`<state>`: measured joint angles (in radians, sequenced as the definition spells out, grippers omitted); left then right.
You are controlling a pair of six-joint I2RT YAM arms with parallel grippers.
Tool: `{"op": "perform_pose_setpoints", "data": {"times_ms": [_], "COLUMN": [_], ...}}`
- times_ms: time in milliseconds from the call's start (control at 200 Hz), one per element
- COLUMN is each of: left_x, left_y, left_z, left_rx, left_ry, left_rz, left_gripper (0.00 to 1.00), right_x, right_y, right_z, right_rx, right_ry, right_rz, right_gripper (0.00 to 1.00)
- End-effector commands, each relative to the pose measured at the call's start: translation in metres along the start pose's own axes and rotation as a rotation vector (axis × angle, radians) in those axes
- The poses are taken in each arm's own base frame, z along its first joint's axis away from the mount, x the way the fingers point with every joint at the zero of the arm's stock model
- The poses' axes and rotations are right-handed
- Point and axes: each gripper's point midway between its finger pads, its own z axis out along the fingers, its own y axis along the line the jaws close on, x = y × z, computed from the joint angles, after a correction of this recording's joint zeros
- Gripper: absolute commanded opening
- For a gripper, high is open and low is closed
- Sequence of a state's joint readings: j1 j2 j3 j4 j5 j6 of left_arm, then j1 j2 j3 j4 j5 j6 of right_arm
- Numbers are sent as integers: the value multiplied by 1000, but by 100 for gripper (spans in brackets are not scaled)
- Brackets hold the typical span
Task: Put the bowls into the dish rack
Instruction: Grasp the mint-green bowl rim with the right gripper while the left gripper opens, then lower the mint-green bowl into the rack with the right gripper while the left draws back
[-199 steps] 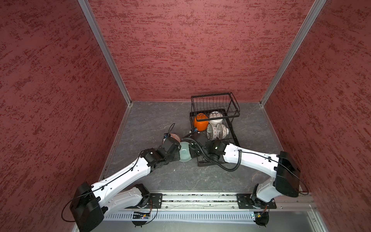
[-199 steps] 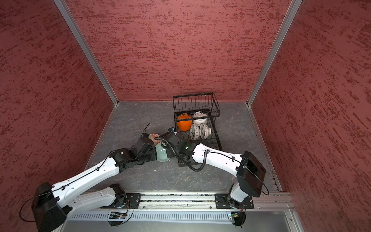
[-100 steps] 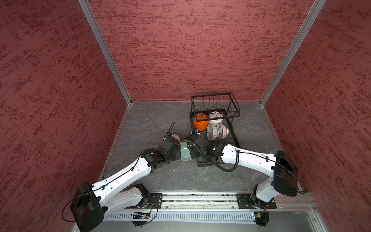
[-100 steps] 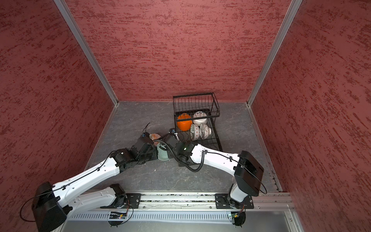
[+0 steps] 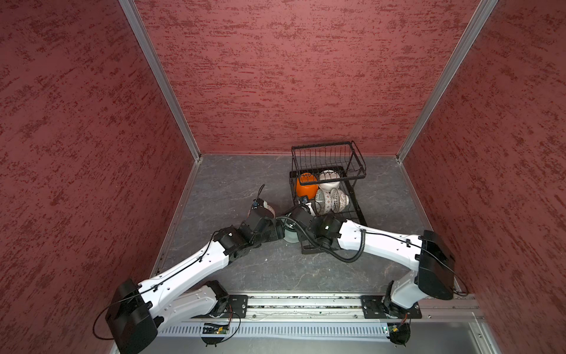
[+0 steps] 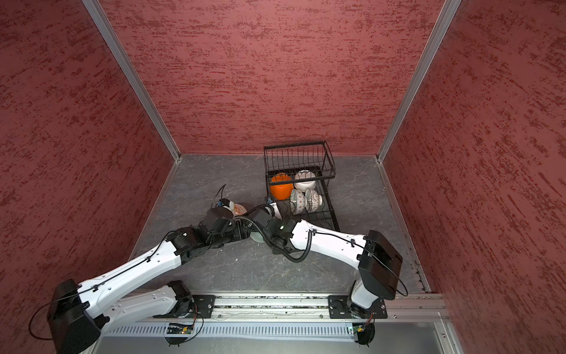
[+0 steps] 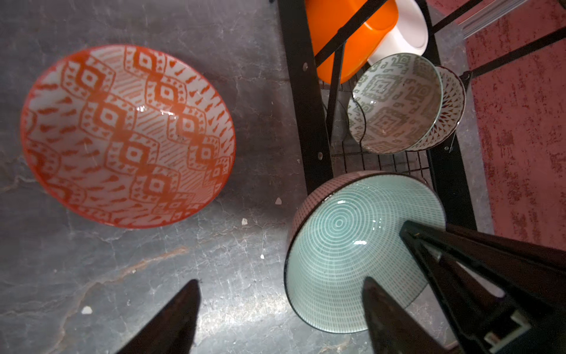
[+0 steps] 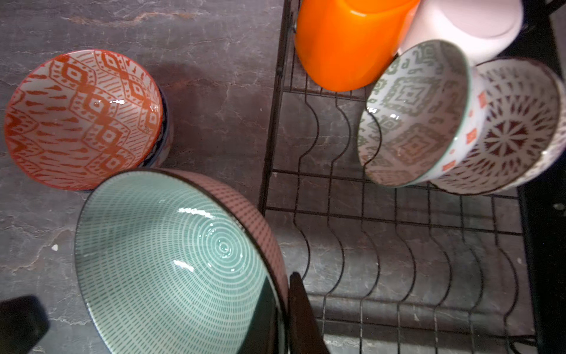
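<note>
A pale grey-green bowl [image 5: 289,235] [image 8: 171,257] hangs tilted on its side beside the near left corner of the black dish rack [image 5: 356,159]. My right gripper [image 8: 283,285] is shut on its rim, one finger inside and one outside. My left gripper [image 7: 281,280] is open; the bowl's rim [image 7: 288,275] lies between its spread fingers, gripped by neither. A red-orange patterned bowl [image 5: 269,207] [image 7: 128,135] stands upright on the floor left of the rack. In the rack lean an orange bowl [image 5: 306,187], a white bowl [image 5: 329,181] and two patterned bowls [image 5: 324,200].
The rack's near half, with its curved wire dividers [image 8: 398,269], holds nothing. Its raised basket [image 6: 298,159] stands at the far end. Small white chips [image 7: 278,200] lie on the grey floor. Red walls enclose three sides; both arms come close together at the rack's near left corner.
My left gripper has opened and let go of the grey-green bowl. The right gripper closed on the bowl's rim and has kept hold. Both arms have barely shifted.
</note>
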<state>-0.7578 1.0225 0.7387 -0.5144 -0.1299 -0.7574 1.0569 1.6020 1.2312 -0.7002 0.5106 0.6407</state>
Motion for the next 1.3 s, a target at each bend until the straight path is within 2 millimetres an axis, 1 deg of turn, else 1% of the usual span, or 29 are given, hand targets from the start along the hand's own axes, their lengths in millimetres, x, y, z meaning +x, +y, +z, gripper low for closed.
{"op": "perform_pose_setpoints", "data": {"times_ms": [0,115,301,466,847,1087,1298], "left_x": [-12,-14,-13,-11,-7,-7,-5], "left_y": [-4,3,16,23,37,42,46], "left_z": [-12,-18,-24,-27,-29,-29,-29], "left_rx": [18,6,-4,3,-16,-19,-26], "left_ry": [-51,-74,-86,-92,-97,-104,-101], "left_rz": [13,6,-21,-37,-56,-65,-70], "left_gripper": [94,100,100,100,100,100,100], "right_x": [-34,-39,-46,-45,-48,-57,-63], "right_y": [-21,-31,-45,-58,-87,-93,-86], "right_z": [-26,-30,-36,-31,-19,-10,4], "right_rx": [82,133,218,328,473,554,581], "right_ry": [-113,-133,-163,-163,-167,-195,-211], "right_rz": [44,23,-9,-56,-107,-174,-231], "right_gripper": [0,0,0,0,0,0,0]}}
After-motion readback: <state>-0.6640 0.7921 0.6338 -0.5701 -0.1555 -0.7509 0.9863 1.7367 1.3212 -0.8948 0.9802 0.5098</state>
